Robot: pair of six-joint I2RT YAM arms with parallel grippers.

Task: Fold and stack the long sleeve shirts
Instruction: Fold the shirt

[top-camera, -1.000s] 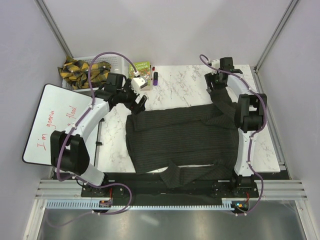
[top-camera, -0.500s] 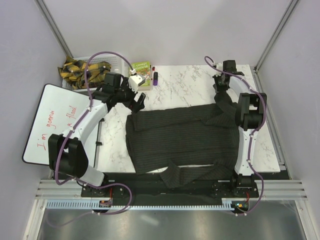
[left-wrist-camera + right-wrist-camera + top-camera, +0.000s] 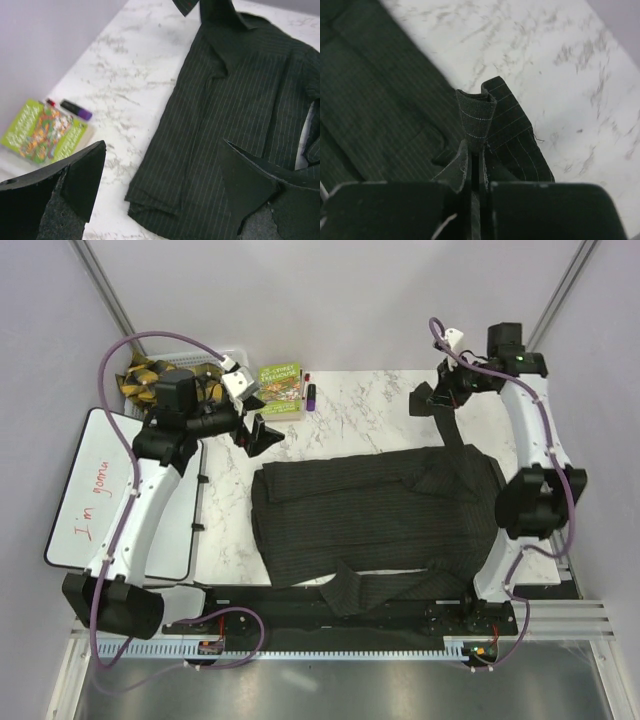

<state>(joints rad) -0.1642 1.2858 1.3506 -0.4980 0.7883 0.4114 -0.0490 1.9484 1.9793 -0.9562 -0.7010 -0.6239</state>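
Observation:
One dark pinstriped long sleeve shirt [image 3: 370, 515] lies spread across the marble table [image 3: 360, 415]. Its second sleeve [image 3: 400, 588] trails along the near edge. My right gripper [image 3: 432, 400] is raised over the far right of the table. It is shut on the cuff [image 3: 477, 120] of the other sleeve, which hangs taut down to the shirt's shoulder. The right wrist view shows the gripper [image 3: 476, 165] with the cloth pinched between its pads. My left gripper [image 3: 255, 430] hovers open and empty beyond the shirt's far left corner. In the left wrist view the gripper [image 3: 162, 145] looks down on the shirt [image 3: 235, 110].
A green book [image 3: 281, 388] and a purple marker [image 3: 311, 395] lie at the far edge. A white basket [image 3: 165, 380] with yellow-black cloth stands at the far left. A whiteboard [image 3: 100, 490] lies left of the table.
My right gripper has shut on the sleeve cuff and risen toward the back right, pulling the sleeve taut. The left arm has drawn back to the left, away from the shirt.

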